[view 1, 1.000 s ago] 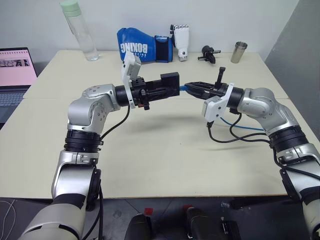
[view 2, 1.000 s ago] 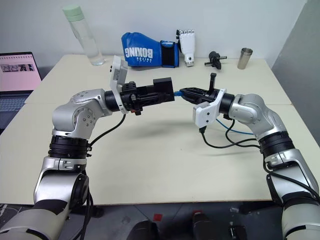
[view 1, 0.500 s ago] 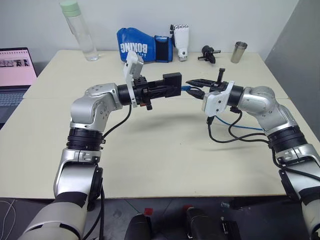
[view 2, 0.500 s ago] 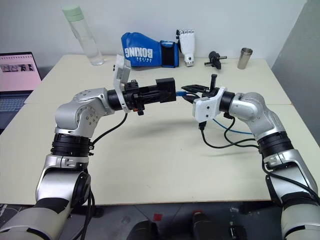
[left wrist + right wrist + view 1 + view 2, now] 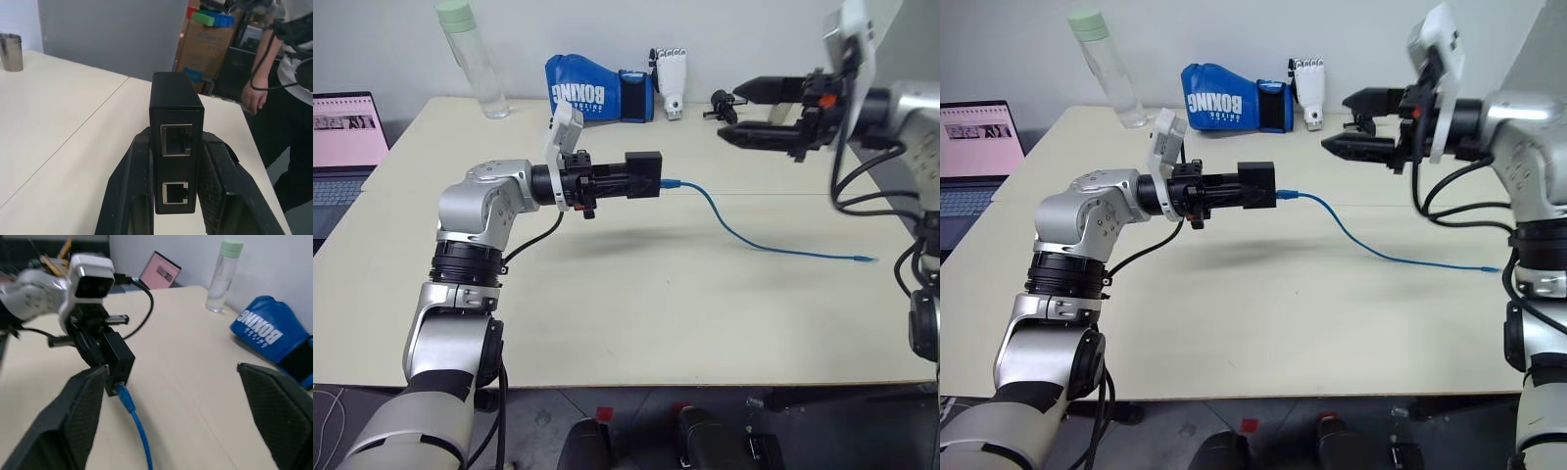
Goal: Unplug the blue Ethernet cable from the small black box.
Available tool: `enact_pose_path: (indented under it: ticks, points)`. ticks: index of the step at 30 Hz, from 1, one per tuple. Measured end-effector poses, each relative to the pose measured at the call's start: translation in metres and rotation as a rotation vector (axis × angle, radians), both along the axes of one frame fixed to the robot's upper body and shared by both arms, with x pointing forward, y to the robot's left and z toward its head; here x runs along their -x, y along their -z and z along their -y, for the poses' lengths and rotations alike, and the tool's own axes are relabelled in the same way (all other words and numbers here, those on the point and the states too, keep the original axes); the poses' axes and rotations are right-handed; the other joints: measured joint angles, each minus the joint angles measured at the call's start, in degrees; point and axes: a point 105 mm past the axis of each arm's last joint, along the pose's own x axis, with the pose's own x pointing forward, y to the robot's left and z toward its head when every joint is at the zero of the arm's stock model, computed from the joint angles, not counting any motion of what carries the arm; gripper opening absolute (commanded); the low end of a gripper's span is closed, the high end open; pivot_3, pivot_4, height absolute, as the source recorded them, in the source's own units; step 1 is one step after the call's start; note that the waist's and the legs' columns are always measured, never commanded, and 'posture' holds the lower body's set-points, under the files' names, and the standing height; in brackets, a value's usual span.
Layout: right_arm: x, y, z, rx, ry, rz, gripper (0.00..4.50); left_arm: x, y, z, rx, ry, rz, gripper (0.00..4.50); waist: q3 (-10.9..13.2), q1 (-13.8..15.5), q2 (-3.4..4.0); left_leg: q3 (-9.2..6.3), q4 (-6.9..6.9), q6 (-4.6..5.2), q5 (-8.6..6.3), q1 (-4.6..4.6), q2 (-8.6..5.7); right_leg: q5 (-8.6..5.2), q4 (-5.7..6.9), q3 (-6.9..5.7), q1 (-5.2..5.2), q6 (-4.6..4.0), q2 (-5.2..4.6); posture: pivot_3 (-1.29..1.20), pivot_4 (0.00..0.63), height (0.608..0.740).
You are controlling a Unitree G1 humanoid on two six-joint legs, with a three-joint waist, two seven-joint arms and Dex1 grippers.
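My left gripper [image 5: 625, 182] is shut on the small black box [image 5: 644, 174], holding it level above the table. The blue Ethernet cable [image 5: 744, 238] has one plug [image 5: 1287, 196] against the box's far edge, apparently still in its port. It sags to the table and ends in a loose plug [image 5: 868, 258] at the right. In the left wrist view the box [image 5: 175, 105] shows two empty ports between the fingers [image 5: 139, 186]. My right gripper [image 5: 732, 112] is open and empty, raised above and to the right of the box and pointing left.
Along the table's back edge stand a clear bottle [image 5: 468, 59], a blue boxing glove [image 5: 597, 90], a white robotic hand [image 5: 668, 78] and a black gadget [image 5: 718, 98]. A steel cup [image 5: 11, 51] stands nearby. A laptop [image 5: 347, 132] sits at left. A person [image 5: 293, 73] stands beyond the table's right end.
My right gripper has opened, let go of the cable's plug at the box, rolled over and risen up and to the right. The cable now lies slack on the table. The box stayed put.
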Motion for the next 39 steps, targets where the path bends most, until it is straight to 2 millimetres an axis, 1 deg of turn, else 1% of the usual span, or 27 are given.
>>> enact_pose_path:
  ticks: [2,4,7,12,20,25,26,27,29,37,39]
  points:
    - [-0.002,0.02,-0.003,-0.034,-0.026,-0.136,4.47,0.002,-0.004,0.001,0.009,0.025,0.006,0.8,0.0,0.0,0.0,0.02,0.01,0.0,0.0,-0.03,-0.02,0.0,0.03,0.04,-0.03,0.01,0.0,0.0,0.15,0.74]
    - [-0.001,0.033,-0.013,-0.055,-0.07,-0.22,4.47,0.002,-0.007,0.001,0.018,0.034,0.009,0.8,0.0,-0.1,0.03,0.02,0.01,0.0,0.0,-0.04,-0.02,0.01,0.06,0.04,-0.07,0.01,0.0,0.0,0.15,0.74]
    - [-0.001,0.036,-0.027,-0.069,-0.111,-0.22,4.47,0.001,-0.008,0.001,0.027,0.043,0.001,0.8,0.0,-0.1,0.05,-0.02,0.0,0.0,0.0,-0.06,0.0,0.0,0.06,0.0,-0.09,0.01,0.02,0.0,0.15,0.74]
    - [-0.007,0.045,-0.046,-0.075,-0.137,-0.198,4.47,0.004,-0.017,0.004,0.038,0.068,0.022,0.8,0.0,0.0,0.05,-0.03,0.01,-0.01,0.01,-0.09,0.0,0.01,0.06,-0.02,-0.09,0.01,0.02,0.0,0.15,0.74]
    - [-0.008,0.051,-0.05,-0.063,-0.155,-0.212,4.47,0.005,-0.017,0.004,0.037,0.085,0.012,0.8,0.0,0.0,0.05,-0.05,0.01,-0.01,0.01,-0.09,0.0,0.01,0.06,-0.05,-0.09,0.01,0.02,0.0,0.15,0.74]
    - [-0.011,0.055,-0.048,-0.059,-0.149,-0.223,4.47,0.006,-0.016,0.004,0.035,0.091,0.004,0.8,0.0,0.1,0.05,-0.05,0.01,-0.01,0.01,-0.09,0.0,0.01,0.06,-0.05,-0.09,0.01,0.02,0.0,0.15,0.74]
    - [-0.012,0.056,-0.047,-0.056,-0.143,-0.224,4.11,0.006,-0.016,0.004,0.035,0.092,0.004,0.8,0.0,0.1,0.05,-0.04,0.01,-0.01,0.01,-0.09,0.0,0.01,0.06,-0.05,-0.09,0.01,0.01,0.0,0.15,0.74]
    - [-0.013,0.057,-0.047,-0.051,-0.14,-0.222,3.98,0.006,-0.016,0.004,0.035,0.092,0.003,0.8,0.0,0.1,0.05,-0.04,0.01,-0.01,0.01,-0.09,0.0,0.01,0.06,-0.05,-0.09,0.01,0.02,0.0,0.15,0.74]
    - [-0.013,0.059,-0.048,-0.039,-0.152,-0.22,3.45,0.006,-0.016,0.004,0.035,0.093,0.002,0.8,0.0,0.1,0.05,-0.05,0.01,-0.01,0.01,-0.09,0.0,0.01,0.06,-0.05,-0.09,0.01,0.02,0.0,0.15,0.74]
    - [-0.014,0.063,-0.05,-0.041,-0.168,-0.229,1.7,0.007,-0.016,0.003,0.033,0.097,0.003,0.8,0.0,0.1,0.05,-0.05,0.01,-0.02,0.01,-0.09,0.0,0.01,0.06,-0.05,-0.09,0.01,0.02,0.0,0.15,0.74]
    - [-0.013,0.062,-0.051,-0.044,-0.18,-0.233,1.15,0.006,-0.016,0.003,0.03,0.09,0.003,0.8,0.0,0.1,0.05,-0.05,0.01,-0.02,0.01,-0.09,0.0,0.01,0.06,-0.05,-0.09,0.01,0.02,0.0,0.15,0.74]
